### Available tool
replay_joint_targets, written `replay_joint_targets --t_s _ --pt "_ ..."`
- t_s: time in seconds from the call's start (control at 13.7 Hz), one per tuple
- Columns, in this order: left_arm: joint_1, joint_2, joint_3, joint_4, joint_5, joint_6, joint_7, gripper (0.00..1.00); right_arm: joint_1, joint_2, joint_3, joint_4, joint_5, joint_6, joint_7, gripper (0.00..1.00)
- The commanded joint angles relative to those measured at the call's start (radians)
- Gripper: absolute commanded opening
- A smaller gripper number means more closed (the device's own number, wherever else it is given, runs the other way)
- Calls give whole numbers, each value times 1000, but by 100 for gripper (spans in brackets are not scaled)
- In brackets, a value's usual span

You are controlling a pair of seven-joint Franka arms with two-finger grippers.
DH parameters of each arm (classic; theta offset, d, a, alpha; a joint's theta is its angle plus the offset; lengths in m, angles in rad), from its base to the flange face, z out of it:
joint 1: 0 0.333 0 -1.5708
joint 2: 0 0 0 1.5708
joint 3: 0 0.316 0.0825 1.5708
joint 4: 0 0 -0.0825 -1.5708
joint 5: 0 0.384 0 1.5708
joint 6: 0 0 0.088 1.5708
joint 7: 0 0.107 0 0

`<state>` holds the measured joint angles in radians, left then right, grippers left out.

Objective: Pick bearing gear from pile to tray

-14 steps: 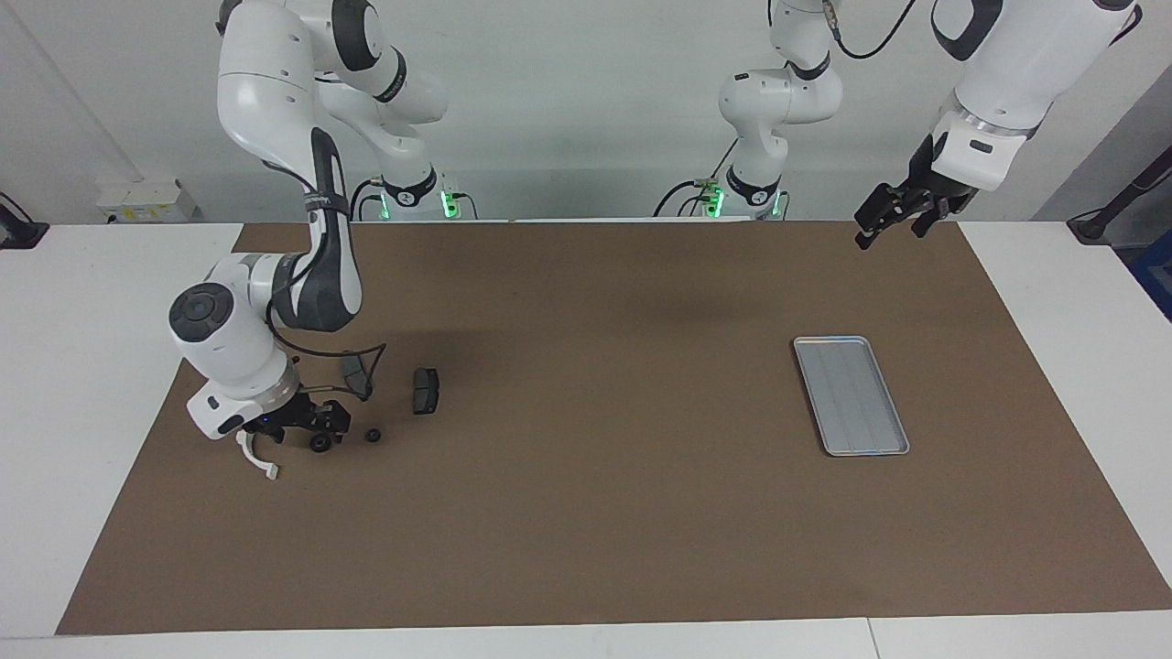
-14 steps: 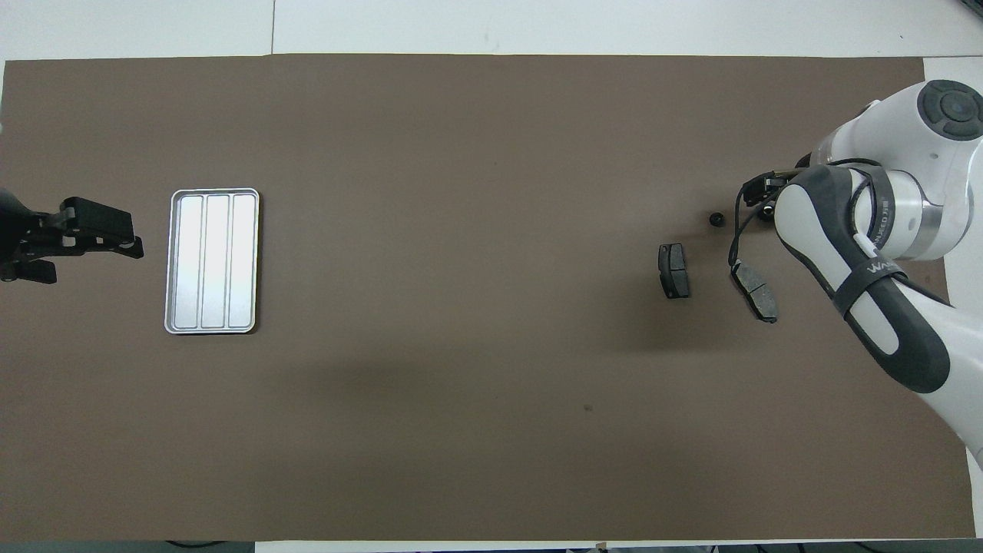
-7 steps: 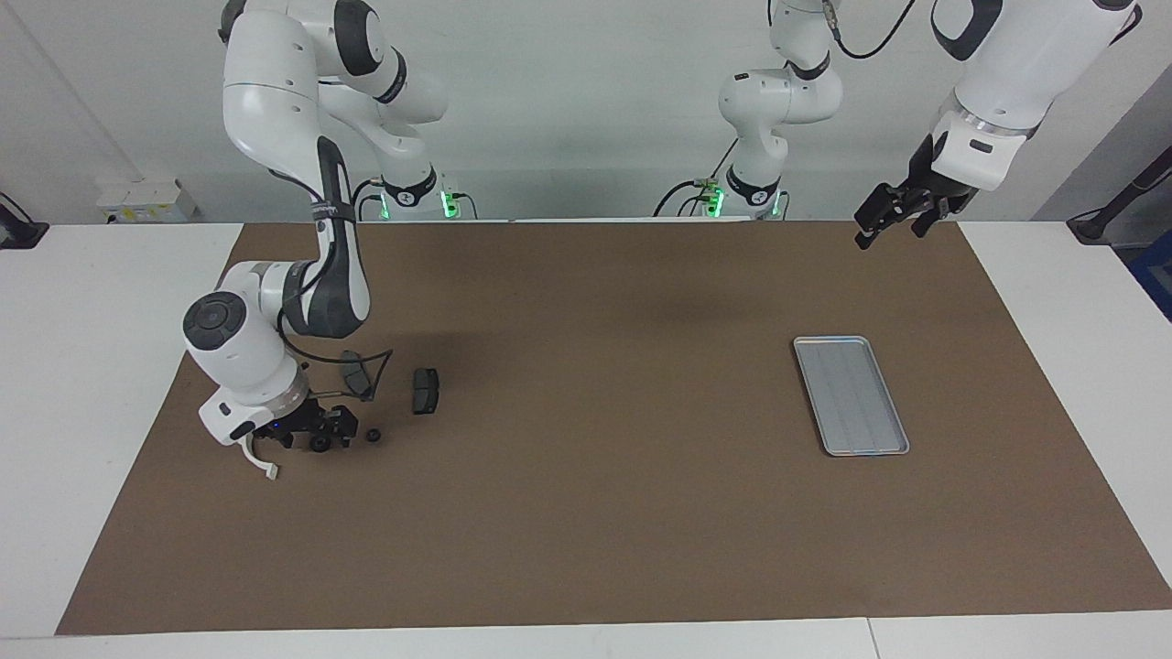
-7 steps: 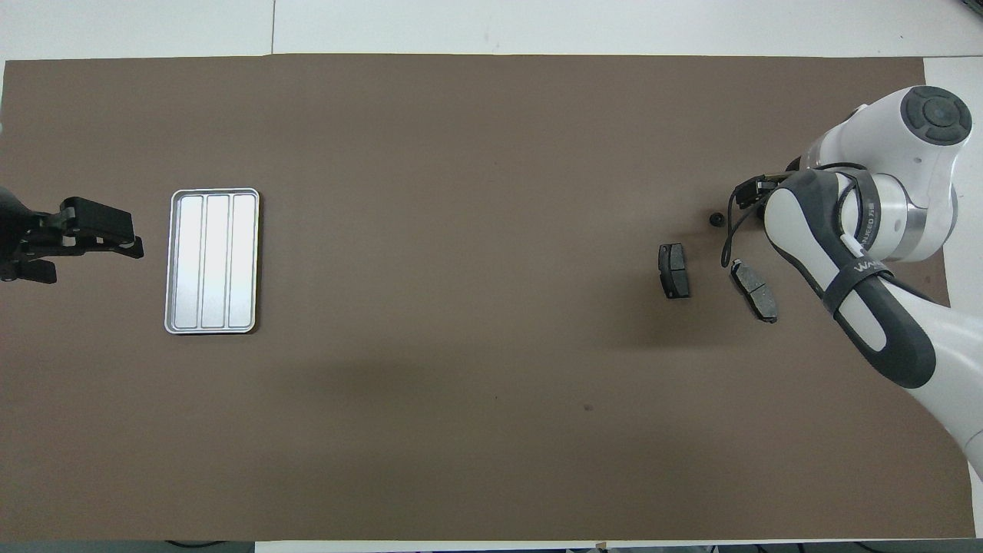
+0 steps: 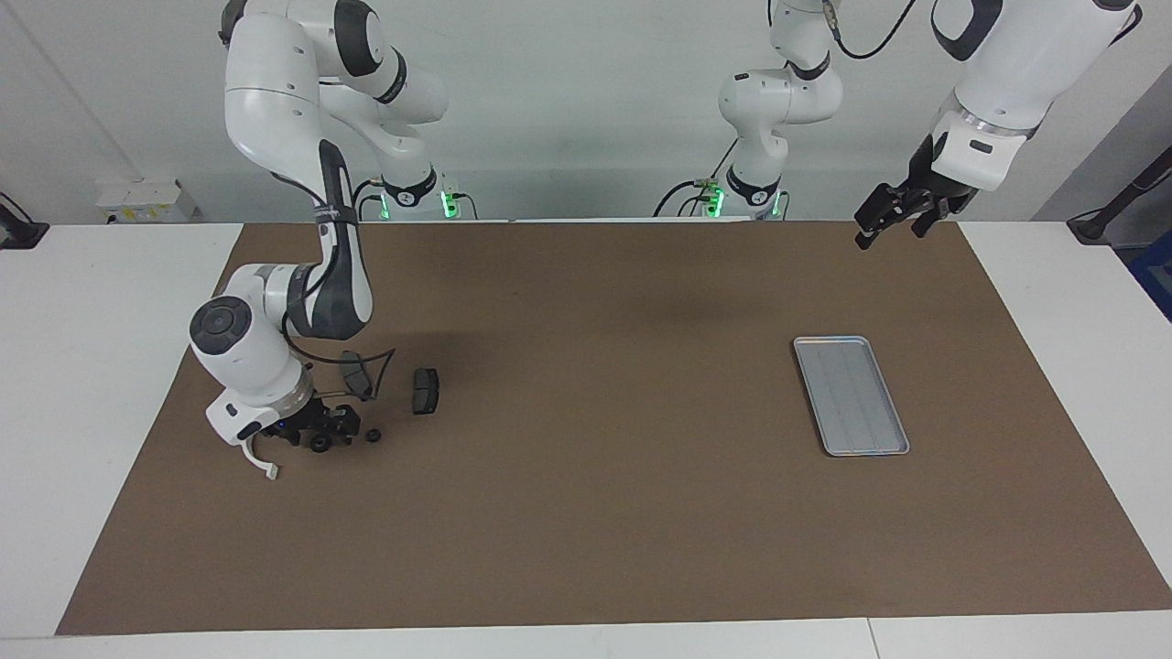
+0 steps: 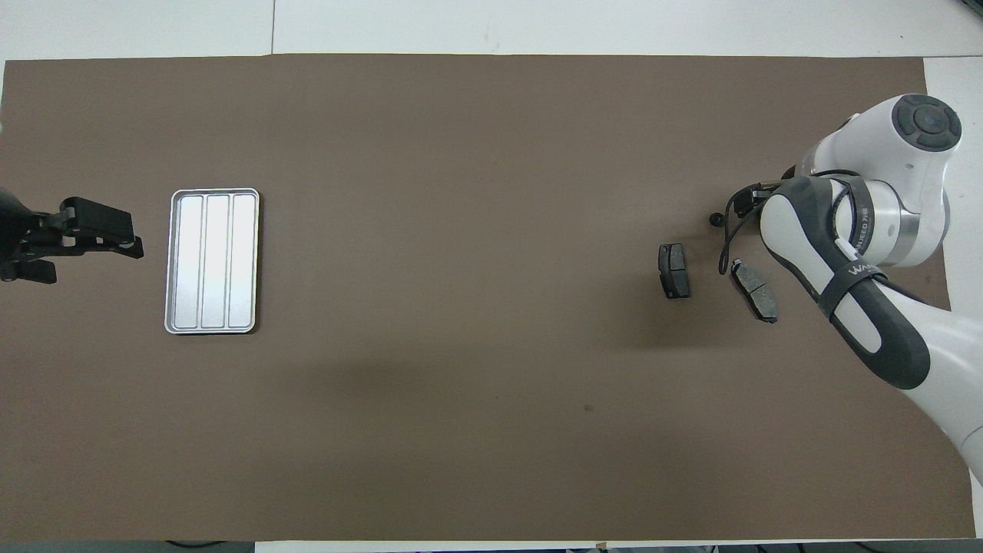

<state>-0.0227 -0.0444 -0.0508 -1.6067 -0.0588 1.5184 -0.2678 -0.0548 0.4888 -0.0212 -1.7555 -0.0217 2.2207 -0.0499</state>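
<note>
- 2 dark brake-pad plates (image 5: 425, 391), 2 small black rings (image 5: 373, 436), 1 white bracket (image 5: 260, 462), 1 tray (image 5: 851, 395).
- right gripper (image 5: 316, 437) low at a ring, grip unclear.
- left gripper (image 5: 884, 220) waits, fingers apart.

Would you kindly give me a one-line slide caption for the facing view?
Right end effector low over the pile's black ring; left end effector waits raised, the tray empty.
</note>
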Motion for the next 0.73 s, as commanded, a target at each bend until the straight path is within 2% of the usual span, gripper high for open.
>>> replay_joint_targets --t_s 0.0,0.07,0.22,0.29,0.58,0.66 --pt "-8 -35 6 -41 19 17 4 100 -7 -6 4 -21 8 23 -22 84" --pt "-8 -35 6 -41 19 17 4 100 -7 -6 4 -24 8 37 -22 78" --pt "-8 -35 6 -41 19 17 4 100 -7 -7 4 -30 8 42 -21 61" --pt "-8 -35 6 -41 19 17 4 100 -7 -7 4 -30 8 42 -21 47" --pt "-6 -35 6 -41 19 17 4 100 -7 -7 4 -27 6 42 -19 5" --pt "-6 -35 6 -41 17 17 4 100 -7 -7 4 -25 6 42 -18 0"
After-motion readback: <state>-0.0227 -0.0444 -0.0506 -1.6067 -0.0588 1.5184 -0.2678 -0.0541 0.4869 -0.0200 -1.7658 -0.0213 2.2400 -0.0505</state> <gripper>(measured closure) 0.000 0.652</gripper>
